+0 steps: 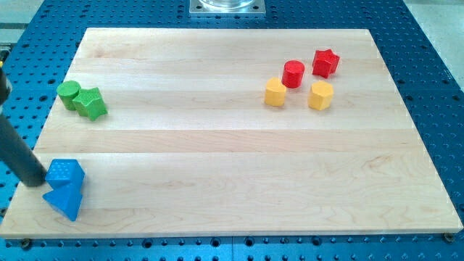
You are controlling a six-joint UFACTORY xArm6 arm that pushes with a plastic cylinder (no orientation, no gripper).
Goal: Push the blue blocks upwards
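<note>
Two blue blocks sit touching at the board's lower left: a blue cube-like block (66,172) and, just below it, a blue triangular block (64,200). My rod comes in from the view's left edge and slants down to the right. My tip (36,179) rests just left of the blue cube-like block, touching or nearly touching its left side, and above-left of the blue triangular block.
A green cylinder (69,93) and a green star (91,103) sit together at the upper left. At the upper right are a red cylinder (293,73), a red star (325,63), a yellow block (275,93) and a yellow hexagon (320,95). The wooden board (232,159) lies on a blue perforated table.
</note>
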